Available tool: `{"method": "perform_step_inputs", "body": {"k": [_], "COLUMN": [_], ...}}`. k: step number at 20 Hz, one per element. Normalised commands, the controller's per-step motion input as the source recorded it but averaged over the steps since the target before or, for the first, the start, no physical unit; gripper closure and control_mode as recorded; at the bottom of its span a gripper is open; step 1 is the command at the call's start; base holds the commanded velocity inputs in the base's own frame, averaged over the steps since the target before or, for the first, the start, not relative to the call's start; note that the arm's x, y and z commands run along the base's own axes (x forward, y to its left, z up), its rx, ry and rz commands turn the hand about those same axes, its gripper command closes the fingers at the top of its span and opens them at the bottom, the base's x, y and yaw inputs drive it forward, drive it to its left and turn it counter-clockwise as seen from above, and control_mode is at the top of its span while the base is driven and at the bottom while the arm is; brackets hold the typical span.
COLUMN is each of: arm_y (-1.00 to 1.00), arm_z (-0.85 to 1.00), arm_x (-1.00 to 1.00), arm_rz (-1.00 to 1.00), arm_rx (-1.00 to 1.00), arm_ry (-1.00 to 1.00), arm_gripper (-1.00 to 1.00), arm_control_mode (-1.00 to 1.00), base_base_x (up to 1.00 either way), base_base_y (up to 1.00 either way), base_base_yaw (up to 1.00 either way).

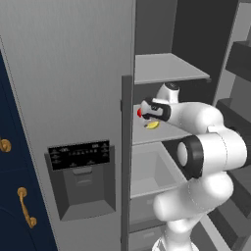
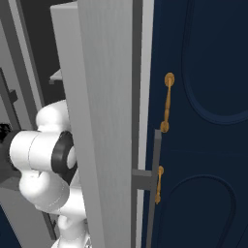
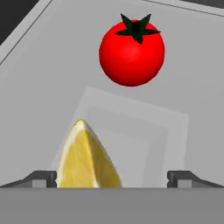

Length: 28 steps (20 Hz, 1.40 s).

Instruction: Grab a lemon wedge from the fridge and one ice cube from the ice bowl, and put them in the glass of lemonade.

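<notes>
Gripper: I see my gripper (image 3: 112,177) with its jaws spread wide apart, grasping nothing; the two dark fingertips (image 3: 40,177) stand at either side of the hand view's bottom.
Lemon wedge: the lemon wedge (image 3: 87,158) sits between the fingertips, nearer the left one in the hand view, point up, on the grey shelf. I cannot tell whether that tip touches it. From the left base view it shows as a yellow sliver (image 1: 153,125) just under the hand.
Tomato: a red tomato (image 3: 131,53) with a dark green stalk lies beyond the wedge on the same shelf, apart from it.
Shelf: the pale grey fridge shelf (image 1: 147,135) carries both; another shelf (image 1: 166,68) is above it and a drawer (image 1: 147,171) below.
Fridge: the fridge (image 1: 68,73) has its right door swung open; my arm (image 1: 206,147) reaches into that compartment. The closed left door carries the black panel (image 1: 79,154) over the dispenser recess.
Cabinets: navy cabinets (image 2: 203,121) with gold handles (image 2: 167,102) flank the fridge.
</notes>
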Motion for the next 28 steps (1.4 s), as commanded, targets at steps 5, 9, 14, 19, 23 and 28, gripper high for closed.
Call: {"method": "perform_step_inputs", "body": {"k": [5, 9, 14, 19, 23, 28], "arm_y": [0.1, 0.2, 0.04, 0.0, 0.0, 0.01], "arm_z": [-0.1, -0.04, 0.29, 0.19, -0.26, -0.39], "arm_x": [-0.87, 0.03, 0.29, -0.13, 0.09, -0.01], "arm_rz": [0.07, 0.07, 0.04, 0.0, 0.0, 0.0], "arm_rx": [0.0, -0.01, -0.04, 0.0, 0.0, 0.0], "arm_ry": [0.0, 0.0, 0.0, 0.0, 0.0, -0.02], "arm_gripper": [-1.0, -1.0, -1.0, -1.0, -1.0, -1.0], "arm_control_mode": [-1.0, -1.0, -1.0, -1.0, -1.0, -1.0], "base_base_x": [0.0, 0.0, 0.0, 0.0, 0.0, 0.0], "base_base_y": [0.0, 0.0, 0.0, 0.0, 0.0, 0.0], "base_base_yaw": [0.0, 0.0, 0.0, 0.0, 0.0, 0.0]}}
